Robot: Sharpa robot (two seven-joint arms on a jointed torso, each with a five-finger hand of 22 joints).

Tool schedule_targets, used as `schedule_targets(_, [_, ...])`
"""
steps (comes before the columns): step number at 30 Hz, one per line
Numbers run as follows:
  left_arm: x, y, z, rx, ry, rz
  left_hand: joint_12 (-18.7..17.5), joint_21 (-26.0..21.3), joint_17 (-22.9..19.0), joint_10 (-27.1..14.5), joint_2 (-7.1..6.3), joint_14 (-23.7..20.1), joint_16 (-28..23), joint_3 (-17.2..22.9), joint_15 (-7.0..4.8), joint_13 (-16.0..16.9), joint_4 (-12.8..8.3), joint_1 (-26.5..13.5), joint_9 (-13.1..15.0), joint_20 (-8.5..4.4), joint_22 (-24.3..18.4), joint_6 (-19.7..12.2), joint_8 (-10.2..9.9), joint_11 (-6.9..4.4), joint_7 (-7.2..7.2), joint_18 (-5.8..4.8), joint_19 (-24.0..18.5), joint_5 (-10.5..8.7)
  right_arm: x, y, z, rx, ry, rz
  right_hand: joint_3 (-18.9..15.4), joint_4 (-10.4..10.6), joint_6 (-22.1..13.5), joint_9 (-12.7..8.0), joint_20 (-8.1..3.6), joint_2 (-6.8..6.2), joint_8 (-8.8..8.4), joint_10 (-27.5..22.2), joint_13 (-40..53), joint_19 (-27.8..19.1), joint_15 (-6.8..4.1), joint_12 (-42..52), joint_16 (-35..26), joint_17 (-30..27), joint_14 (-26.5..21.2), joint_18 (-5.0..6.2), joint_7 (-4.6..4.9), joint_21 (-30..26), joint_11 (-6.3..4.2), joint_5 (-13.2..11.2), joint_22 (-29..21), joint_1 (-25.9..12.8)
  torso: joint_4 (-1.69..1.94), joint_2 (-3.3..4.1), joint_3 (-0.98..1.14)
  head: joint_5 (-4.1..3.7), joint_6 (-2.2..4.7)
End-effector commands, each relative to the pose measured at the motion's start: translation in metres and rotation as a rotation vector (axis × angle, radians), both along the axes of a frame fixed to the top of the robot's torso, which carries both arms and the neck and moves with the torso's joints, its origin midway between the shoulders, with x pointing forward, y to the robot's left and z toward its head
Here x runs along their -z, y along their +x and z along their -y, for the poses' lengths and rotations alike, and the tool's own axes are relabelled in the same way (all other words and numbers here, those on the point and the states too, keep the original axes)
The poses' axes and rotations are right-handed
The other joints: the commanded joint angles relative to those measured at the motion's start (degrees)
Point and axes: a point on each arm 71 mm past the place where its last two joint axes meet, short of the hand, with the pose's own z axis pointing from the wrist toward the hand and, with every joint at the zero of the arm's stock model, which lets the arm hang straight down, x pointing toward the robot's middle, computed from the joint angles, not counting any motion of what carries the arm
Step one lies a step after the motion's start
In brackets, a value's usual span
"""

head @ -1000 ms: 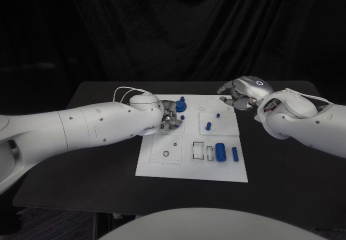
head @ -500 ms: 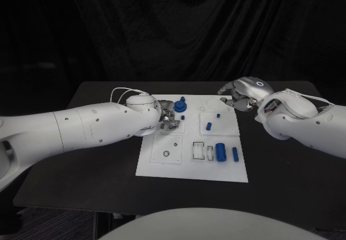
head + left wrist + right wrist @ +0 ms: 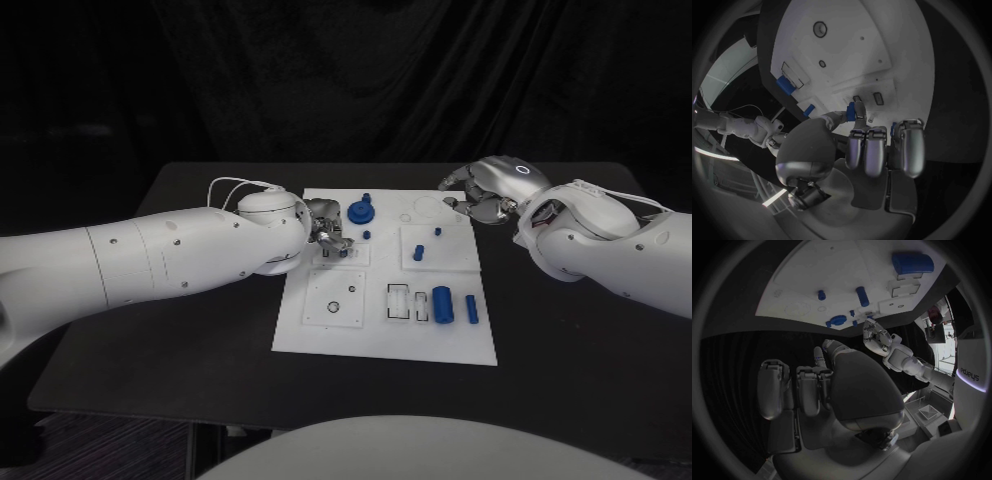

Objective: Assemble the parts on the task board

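The white task board (image 3: 387,335) lies mid-table. On it are a blue round part with a stem (image 3: 361,210), a small peg (image 3: 365,235), two more pegs (image 3: 417,252) and, near the slots, a blue cylinder (image 3: 441,303) beside a slim bar (image 3: 470,308). My left hand (image 3: 327,225) hovers at the board's left edge, above its small slotted plate (image 3: 343,257). Its fingers (image 3: 867,150) are curled, and its thumb tip is close to the small peg (image 3: 851,110). My right hand (image 3: 483,195) sits curled at the board's far right corner with nothing seen in its fingers (image 3: 807,385).
The black table (image 3: 173,340) surrounds the board, with bare room on both sides and in front. The right wrist view shows the cylinder (image 3: 912,262), a peg (image 3: 861,296), the round part (image 3: 837,320) and my left hand (image 3: 876,337).
My left hand has shifted slightly to the left, still over the small slotted plate. The right hand has barely shifted. The parts on the board stay put.
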Motion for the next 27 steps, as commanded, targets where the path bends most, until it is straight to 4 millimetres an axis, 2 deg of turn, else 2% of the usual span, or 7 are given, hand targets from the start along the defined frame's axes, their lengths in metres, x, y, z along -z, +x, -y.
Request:
schedule_targets(1, [0.0, -0.001, -0.001, -0.007, -0.02, 0.014, 0.0, -0.3, 15.1, 5.9, 0.08, 6.1, 0.1, 1.0, -0.39, 15.1, -0.4, -1.1, 0.2, -0.06, 3.2, 0.3, -0.5, -0.36, 0.01, 0.08, -0.2, -0.83, 0.003, 0.0, 0.002, 0.02, -0.01, -0.016, 0.3, 0.0, 0.4, -0.1, 0.31, -0.03, -0.09, 6.0, 15.1, 1.6, 0.44, 0.1, 0.1, 15.1, 6.1, 0.34, 0.11, -0.4, 0.44, 0.2, 12.2, 0.4, -0.01, 0.03, -0.01, 0.2, -0.01])
schedule_targets(7, [0.002, -0.003, -0.004, -0.026, -0.018, 0.015, 0.0, -0.4, 15.1, 5.9, 0.39, 6.1, 0.1, 1.2, -0.32, 15.1, 0.0, -2.4, 0.4, -0.01, 3.2, 0.3, -0.8, -0.26, 0.15, 0.1, -0.2, -1.89, 0.004, 0.0, 0.002, 0.023, -0.013, -0.022, 0.4, 0.0, 0.4, -0.1, 0.33, -0.03, -0.1, 6.0, 15.1, 1.5, 0.45, 0.1, 0.1, 15.1, 6.1, 0.38, 0.11, -0.5, 0.45, 0.2, 12.1, 0.4, -0.03, 0.0, 0.03, 0.28, -0.01])
schedule_targets(11, [0.006, -0.005, -0.006, -0.039, -0.021, 0.013, 0.0, -0.4, 15.1, 5.9, 0.78, 6.1, 0.1, 0.8, -0.2, 15.1, 0.8, -3.8, 0.6, 0.08, 3.4, 0.2, -1.2, -0.1, 0.33, 0.07, -0.1, -1.55, 0.004, 0.0, 0.002, 0.025, -0.015, -0.024, 0.4, 0.0, 0.4, -0.1, 0.33, -0.03, -0.11, 6.0, 15.1, 1.5, 0.45, 0.1, 0.1, 15.1, 6.1, 0.38, 0.11, -0.5, 0.45, 0.2, 12.1, 0.4, -0.02, 0.01, 0.04, 0.25, -0.01])
schedule_targets(21, [0.014, -0.009, -0.008, -0.075, -0.051, 0.033, 0.0, -0.5, 15.1, 5.9, 0.97, 6.1, 0.1, 0.3, -0.14, 15.1, 1.3, -4.6, 0.8, 0.14, 3.3, 0.2, -1.3, -0.04, 0.4, 0.1, -0.2, -1.57, 0.004, 0.0, 0.003, 0.028, -0.015, -0.026, 0.5, 0.0, 0.4, -0.2, 0.34, -0.01, -0.13, 6.0, 15.1, 1.5, 0.46, 0.1, 0.1, 15.1, 6.1, 0.37, 0.11, -0.5, 0.45, 0.2, 12.1, 0.4, -0.16, 0.04, 0.05, 0.15, -0.01])
schedule_targets(27, [0.016, -0.011, -0.01, -0.088, -0.068, 0.046, 0.0, -0.4, 15.1, 5.9, 1.04, 6.1, 0.1, 0.1, -0.13, 15.1, 1.5, -4.9, 0.9, 0.16, 3.4, 0.1, -1.4, -0.02, 0.42, 0.08, -0.1, -1.55, 0.004, 0.0, 0.003, 0.03, -0.015, -0.027, 0.5, 0.0, 0.4, -0.2, 0.34, -0.01, -0.13, 6.0, 15.1, 1.5, 0.46, 0.1, 0.1, 15.1, 6.1, 0.37, 0.11, -0.5, 0.45, 0.2, 12.1, 0.4, -0.1, 0.04, 0.05, 0.05, -0.01])
